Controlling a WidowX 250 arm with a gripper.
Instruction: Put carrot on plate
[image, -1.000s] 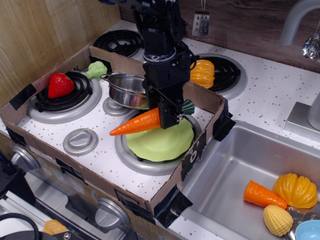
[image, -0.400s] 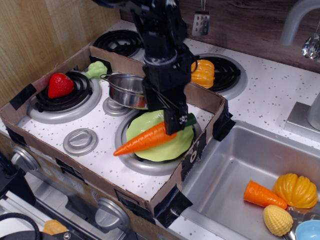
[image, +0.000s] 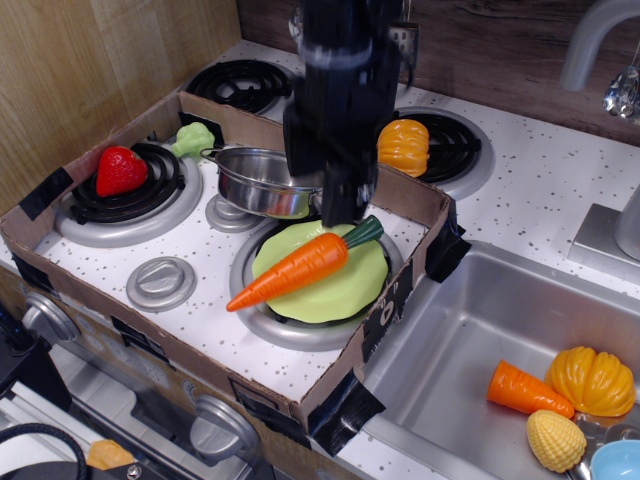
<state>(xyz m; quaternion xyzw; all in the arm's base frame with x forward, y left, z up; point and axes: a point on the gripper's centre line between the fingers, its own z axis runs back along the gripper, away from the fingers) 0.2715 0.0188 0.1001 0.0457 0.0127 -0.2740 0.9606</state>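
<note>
The long orange carrot (image: 300, 268) with its dark green stem lies on the light-green plate (image: 345, 295). The stem points to the back right and the tip hangs over the plate's left rim. My gripper (image: 342, 210) is blurred and hangs just above the carrot's stem end, apart from it. Its jaws look open and hold nothing.
A steel pot (image: 255, 180) stands just behind the plate, left of the gripper. A cardboard wall (image: 400, 290) rings the stove top. A strawberry (image: 120, 170) and a green vegetable (image: 192, 140) are at the left. An orange pumpkin (image: 403, 147) sits behind the wall. The sink (image: 470, 330) holds a stubby carrot piece (image: 528, 390) and other toys.
The gripper lowered the carrot onto the plate, let it go and rose. The carrot now lies free on the plate.
</note>
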